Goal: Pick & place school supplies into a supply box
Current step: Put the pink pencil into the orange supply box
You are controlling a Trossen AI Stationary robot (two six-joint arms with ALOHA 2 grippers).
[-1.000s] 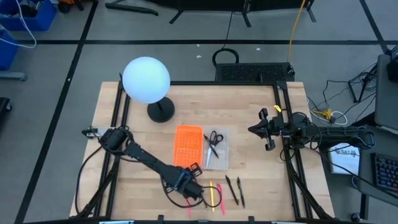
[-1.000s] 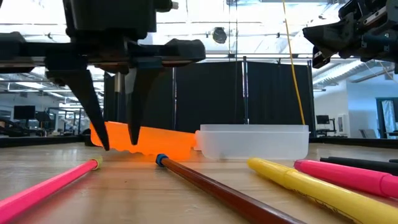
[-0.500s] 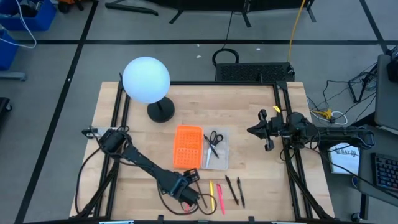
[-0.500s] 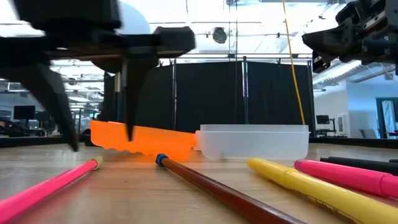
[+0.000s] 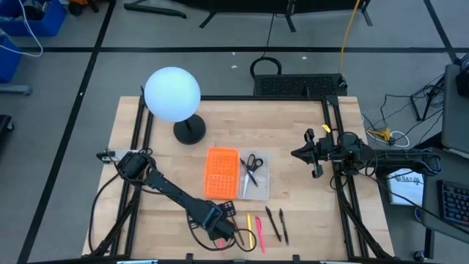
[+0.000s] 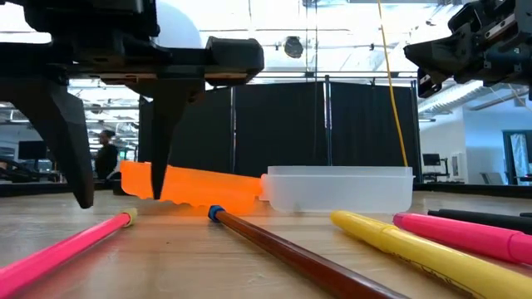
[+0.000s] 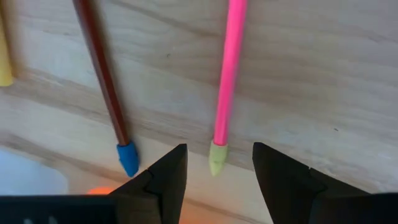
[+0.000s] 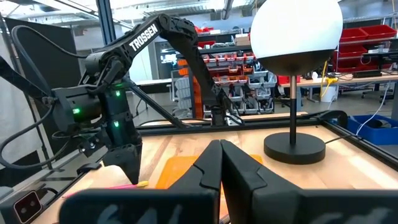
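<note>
White globe lamp point(image 5: 172, 94) on black round base point(image 5: 190, 132), table's 10 o'clock area. Wooden table point(image 5: 293, 139) inside black frame. Black mat point(image 5: 297, 85) at 12 o'clock edge. Blue bin point(image 5: 33, 16) far off at 10 o'clock. Yellow cable point(image 5: 348, 29) toward 1 o'clock.

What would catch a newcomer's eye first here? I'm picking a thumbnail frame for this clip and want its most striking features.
The big white globe lamp dominates the table's far left. Mid-table, the orange lid glows beside the clear box, which holds the scissors. At the near edge the left gripper hangs open over the tip of a pink pencil, with a brown pencil alongside; the right gripper waits shut at the right edge.
</note>
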